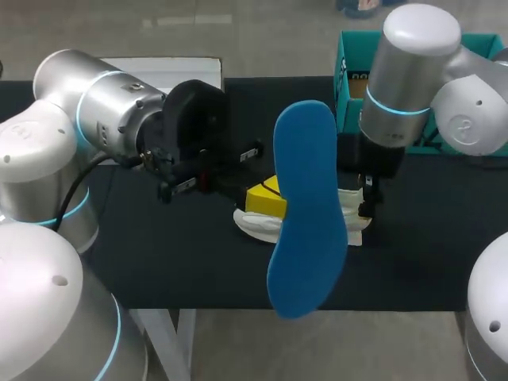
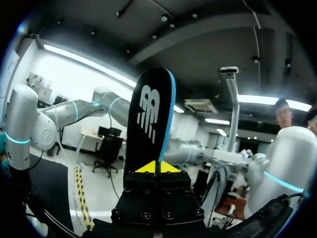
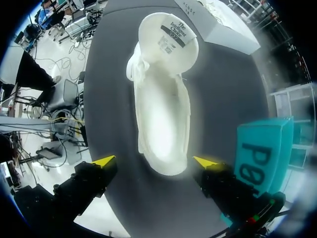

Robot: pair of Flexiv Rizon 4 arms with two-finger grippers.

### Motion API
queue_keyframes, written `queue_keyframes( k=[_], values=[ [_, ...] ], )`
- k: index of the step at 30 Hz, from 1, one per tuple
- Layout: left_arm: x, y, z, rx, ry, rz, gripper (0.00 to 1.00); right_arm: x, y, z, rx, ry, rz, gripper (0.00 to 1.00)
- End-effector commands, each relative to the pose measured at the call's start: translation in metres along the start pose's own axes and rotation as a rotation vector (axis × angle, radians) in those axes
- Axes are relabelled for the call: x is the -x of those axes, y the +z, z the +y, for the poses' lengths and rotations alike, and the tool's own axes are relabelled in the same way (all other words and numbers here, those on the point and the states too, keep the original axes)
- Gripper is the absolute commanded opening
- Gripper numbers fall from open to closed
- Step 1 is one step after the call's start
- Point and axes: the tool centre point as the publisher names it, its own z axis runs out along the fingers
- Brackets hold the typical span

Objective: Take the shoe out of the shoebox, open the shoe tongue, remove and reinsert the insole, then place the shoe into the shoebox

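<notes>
My left gripper (image 1: 266, 200) is shut on one long edge of the insole (image 1: 309, 210) and holds it upright, high above the table. The insole is blue underneath and black on top (image 2: 148, 119), pinched between the yellow tips of the left gripper (image 2: 158, 167). The white shoe (image 3: 161, 114) lies on the dark table with its tongue (image 3: 168, 39) folded open and its inside empty. My right gripper (image 3: 155, 161) hangs open just above the shoe's heel, one finger on either side. In the head view the insole hides most of the shoe (image 1: 258, 224).
The teal box (image 1: 349, 79) stands at the table's back right, close beside my right arm (image 3: 262, 153). The open white shoebox stands at the back left (image 3: 223, 25). The table's front edge (image 1: 198, 298) is near the shoe.
</notes>
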Motion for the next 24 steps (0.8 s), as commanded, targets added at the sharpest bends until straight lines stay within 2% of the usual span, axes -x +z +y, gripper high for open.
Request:
queue_keyframes(
  k=[1,4,15,24],
  values=[
    [0.002,0.003,0.002,-0.005,0.003,0.004,0.0,0.003,-0.004,-0.002,-0.014,0.001,0.013,1.0],
    [0.002,0.004,0.004,-0.01,0.009,0.006,0.0,0.004,-0.006,-0.002,-0.04,0.0,0.016,1.0],
    [0.004,0.004,0.007,-0.012,0.026,0.005,0.0,0.001,-0.007,0.007,0.001,-0.001,0.036,1.0],
    [0.004,0.004,0.007,-0.02,0.025,0.006,0.0,0.0,-0.008,0.008,0.002,-0.008,0.035,1.0]
  ],
)
